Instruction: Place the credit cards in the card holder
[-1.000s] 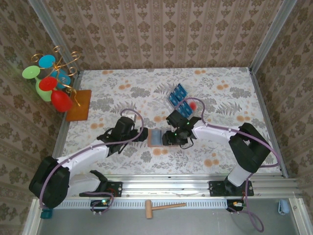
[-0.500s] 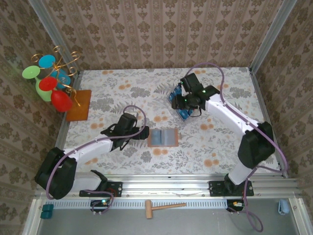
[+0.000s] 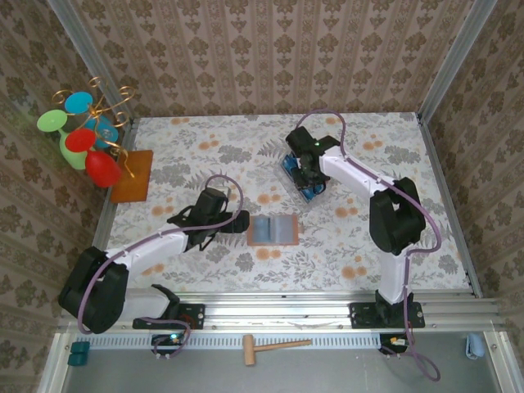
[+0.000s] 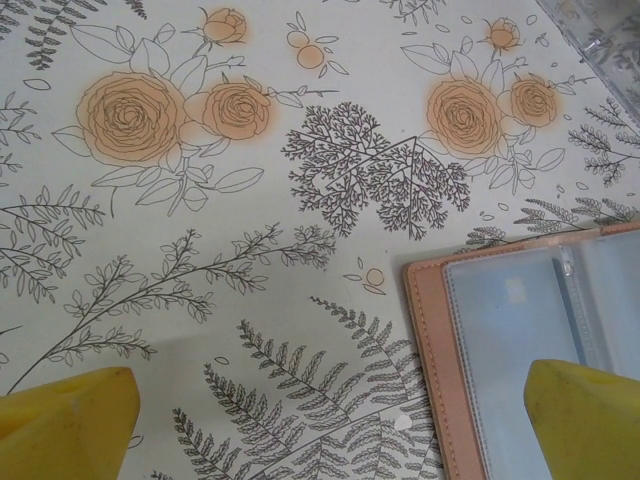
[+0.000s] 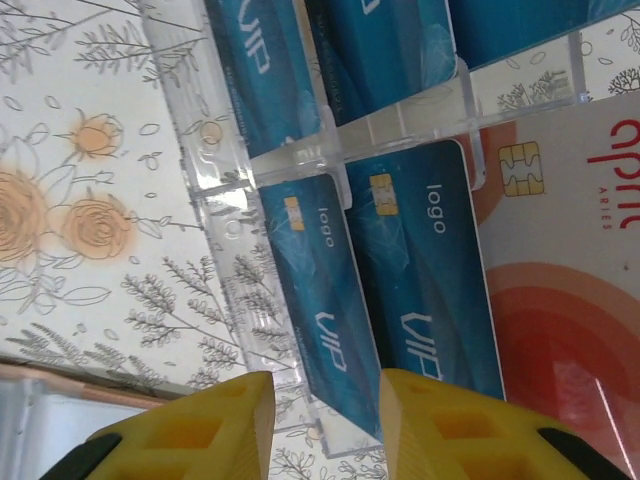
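The right gripper (image 5: 325, 405) hangs right over the clear tray (image 5: 300, 150). The credit cards (image 5: 420, 290) stand in the tray's slots, just under this gripper. They are blue, with a small gold chip and the word "VIP". One blue card (image 5: 315, 300) shows in the thin gap between the two yellow fingers (image 5: 190, 435). The fingers are still above it. They do not pinch it. A red and white card (image 5: 565, 300) lies next to the blue ones, off to one side of the fingers.

The left gripper (image 4: 325, 440) is spread wide and holds nothing. It hangs low over the flowery table (image 4: 200, 200). The card holder (image 4: 520, 340) lies flat and folded out, with its clear pockets up. One finger of the left gripper is over its edge, and the other finger is well away from it. The card holder is close to the tray.
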